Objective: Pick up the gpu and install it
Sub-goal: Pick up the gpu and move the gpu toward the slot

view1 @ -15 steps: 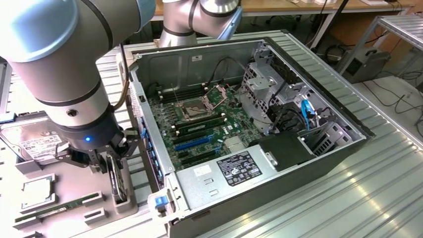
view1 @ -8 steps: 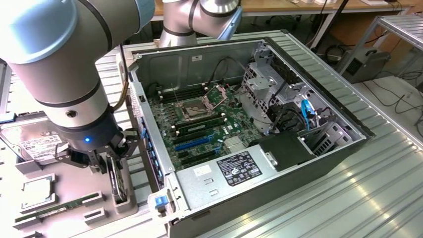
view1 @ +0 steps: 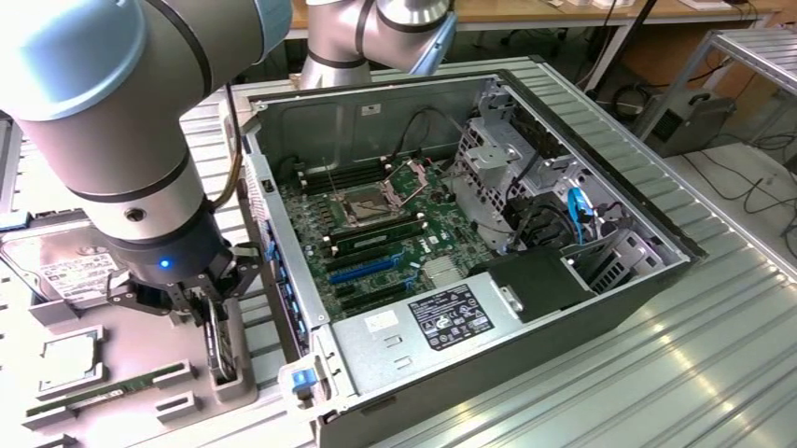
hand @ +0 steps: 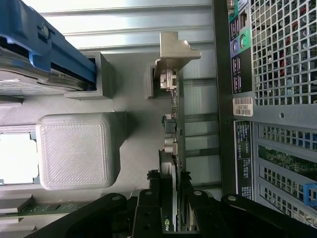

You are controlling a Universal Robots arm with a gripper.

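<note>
The gpu [view1: 222, 347] stands on edge in a grey holder on the parts tray, at the exterior view's left, just outside the open computer case [view1: 622, 289]. My gripper [view1: 203, 303] reaches down over the card's upper edge. In the wrist view the gpu [hand: 173, 124] runs away from me, its silver bracket [hand: 173, 49] at the far end. The gripper [hand: 173, 201] has one black finger [hand: 151, 198] on each side of the card, shut on it. The card still sits in its holder. The motherboard's expansion slots [view1: 361, 266] lie bare inside the case.
The tray also holds a hard drive [view1: 62, 266], a processor [view1: 62, 359] and a memory stick [view1: 106, 387]. In the wrist view a blue-railed drive [hand: 49, 54] and a grey printed block [hand: 74, 148] flank the card; the case's rear grille [hand: 282, 74] is close on the other side.
</note>
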